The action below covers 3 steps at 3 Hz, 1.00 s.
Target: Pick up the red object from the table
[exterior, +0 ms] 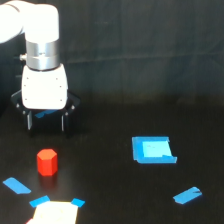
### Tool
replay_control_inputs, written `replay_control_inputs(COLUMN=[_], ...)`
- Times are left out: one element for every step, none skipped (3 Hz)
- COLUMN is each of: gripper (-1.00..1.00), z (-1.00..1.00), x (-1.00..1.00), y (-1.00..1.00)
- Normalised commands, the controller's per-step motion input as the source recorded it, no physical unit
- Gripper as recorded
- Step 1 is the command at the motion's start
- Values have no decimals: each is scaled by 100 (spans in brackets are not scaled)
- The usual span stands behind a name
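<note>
At the exterior view's left, the hand (48, 121) is seen hanging from a white arm (31, 25) that enters from the upper left corner and turns straight down through a silver wrist ring into a white boxy body. Two dark fingers (65, 119) point downward with a clear gap between them, so the hand is spread apart and nothing is gripped or touched; a bit of blue is glimpsed in that gap, though what it is cannot be told.

The red object (47, 162) is found standing upright on the black worktop (110, 195), below the hand in the picture and apart from it, not between the fingers. Just to the lower left of the red object a blue tape strip (16, 186) lies on the worktop, and directly below the red object a pale sheet (54, 214) with blue tape at its corners is cut off by the bottom edge.

Well to the right of the red object, a blue square patch (153, 150) lies flat. Farther right and lower, a second short blue strip (187, 195) is seen at an angle.
</note>
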Motion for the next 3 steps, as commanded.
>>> replay_control_inputs(gripper=[100, 93, 100], z=[-100, 26, -11], x=[14, 26, 20], y=[-100, -100, -100])
